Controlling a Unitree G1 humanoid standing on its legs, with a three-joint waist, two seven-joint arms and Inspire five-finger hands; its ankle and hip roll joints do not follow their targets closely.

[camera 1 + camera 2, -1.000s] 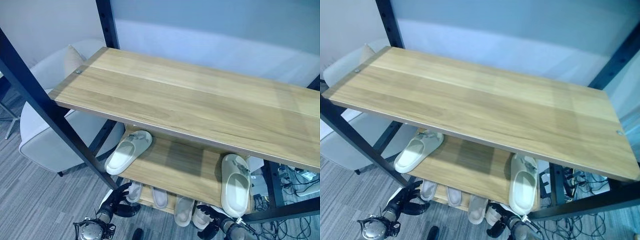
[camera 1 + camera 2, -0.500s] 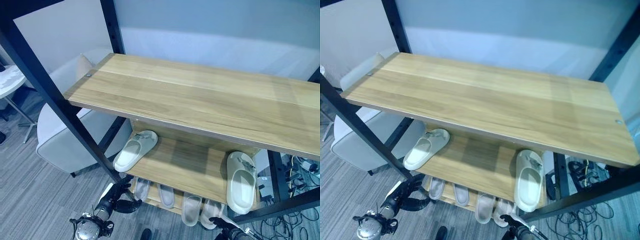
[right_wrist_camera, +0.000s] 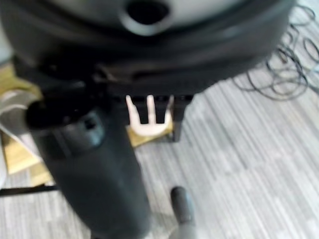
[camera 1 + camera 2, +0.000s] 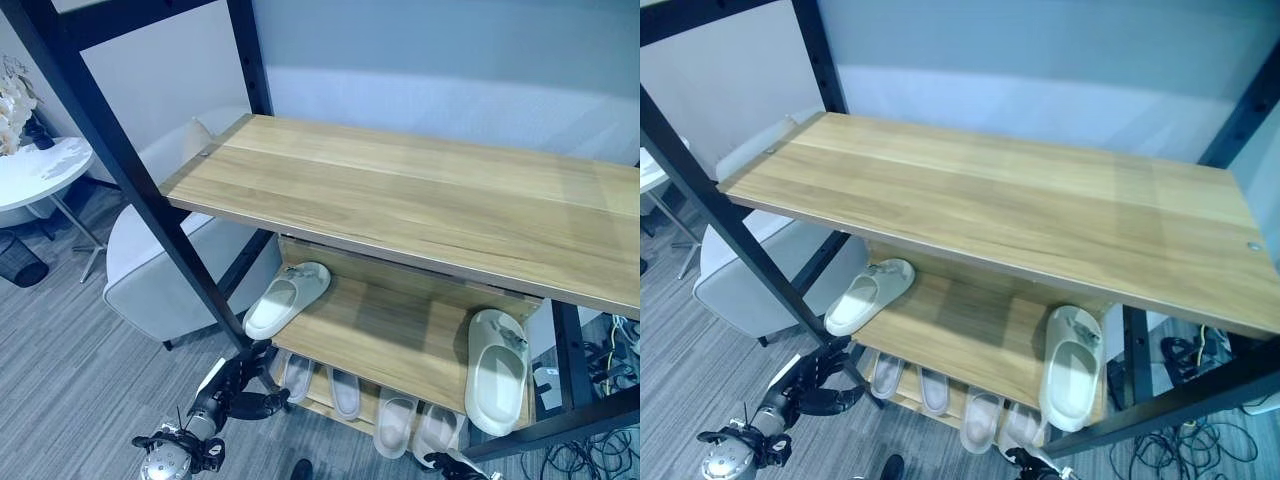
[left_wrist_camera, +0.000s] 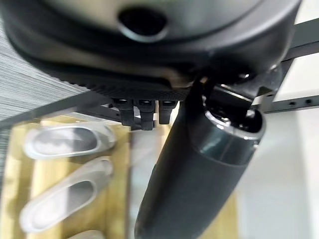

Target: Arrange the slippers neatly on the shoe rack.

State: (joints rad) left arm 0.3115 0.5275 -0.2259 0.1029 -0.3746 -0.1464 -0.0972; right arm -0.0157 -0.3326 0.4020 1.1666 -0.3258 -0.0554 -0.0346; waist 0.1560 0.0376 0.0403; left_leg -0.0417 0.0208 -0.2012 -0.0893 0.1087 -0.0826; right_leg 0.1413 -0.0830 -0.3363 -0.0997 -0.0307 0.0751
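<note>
Middle shelf — slipper at left end, slipper at right end; four slippers on shelf below.

Top board bare | middle shelf open between its two slippers | black post behind left hand | bottom shelf crowded.

Shoe rack shows pale wood boards with visible grain, smooth and lightly satin, carried on matt black metal posts. The slippers look like soft moulded foam or rubber, off-white, matt and smooth. Floor is grey carpet, ribbed and rough. The armchair wears pale grey cloth. Left hand is dark plastic, matt, with a slight sheen on its thumb.
</note>
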